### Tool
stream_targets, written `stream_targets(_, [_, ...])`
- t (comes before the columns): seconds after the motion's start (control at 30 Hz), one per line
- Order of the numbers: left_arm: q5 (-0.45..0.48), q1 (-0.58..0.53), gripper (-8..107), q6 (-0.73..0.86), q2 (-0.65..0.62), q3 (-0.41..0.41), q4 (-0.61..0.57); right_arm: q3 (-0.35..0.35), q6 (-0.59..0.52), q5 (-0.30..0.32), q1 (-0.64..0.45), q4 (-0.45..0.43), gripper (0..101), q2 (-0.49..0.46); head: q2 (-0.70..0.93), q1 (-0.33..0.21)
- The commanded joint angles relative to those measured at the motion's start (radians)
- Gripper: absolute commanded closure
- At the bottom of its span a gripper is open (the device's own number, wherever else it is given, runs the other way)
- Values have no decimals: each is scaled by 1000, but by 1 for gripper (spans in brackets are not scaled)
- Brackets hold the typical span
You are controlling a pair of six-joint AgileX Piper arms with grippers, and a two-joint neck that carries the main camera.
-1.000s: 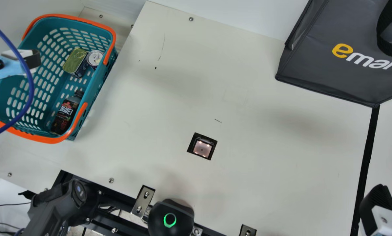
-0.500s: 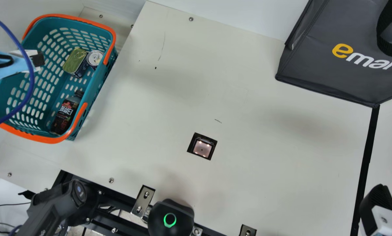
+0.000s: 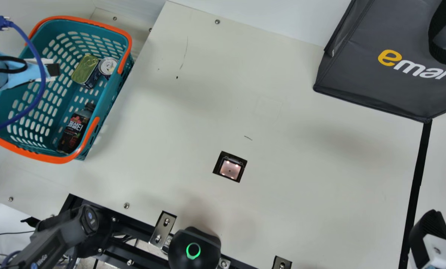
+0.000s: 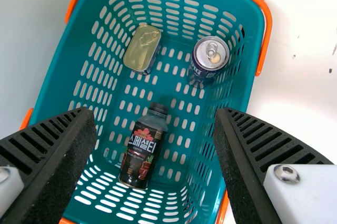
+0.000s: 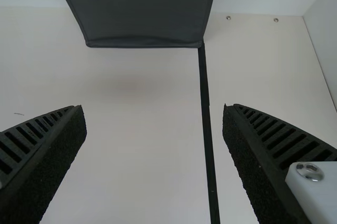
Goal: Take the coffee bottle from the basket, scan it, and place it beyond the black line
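Observation:
My left gripper (image 3: 53, 71) is over the left part of the teal basket (image 3: 112, 87); in the left wrist view this gripper (image 4: 154, 155) stands open above the basket (image 4: 55, 84). The dark coffee bottle (image 3: 74, 129) lies on the basket floor, cap (image 4: 158, 109) and label (image 4: 144, 147) visible between the spread fingers. At the main view's lower right is my right gripper (image 3: 430, 235), beside the black line (image 3: 417, 179). Seen from its wrist, the right gripper (image 5: 155, 155) is open and empty, the line (image 5: 206, 113) running below. The scanner window (image 3: 230, 169) is set into the table.
A rectangular tin (image 4: 142, 47) and a round can (image 4: 210, 54) share the basket with the bottle. A dark grey bag (image 3: 387, 86) stands at the back right, by the line's far end. The basket's orange handles (image 3: 93, 136) lie along its rim. A blue cable (image 3: 40, 89) hangs over the basket.
In the main view my left gripper has moved right and slightly down, farther over the basket, and its cable has shifted too. My right arm has kept still.

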Motion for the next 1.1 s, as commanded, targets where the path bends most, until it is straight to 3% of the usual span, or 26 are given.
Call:
stream_targets(0.0, [0,2,9,17,18,-3,-9,0,0,0,0,0,11,0,2,-27])
stream_targets(0.5, [-48,11,9,102,162,-4,-30,0,0,0,0,0,11,0,2,-27])
stream_targets(1.07, [-186,-22,9,69,322,16,-18,0,0,1,0,0,11,0,2,-27])
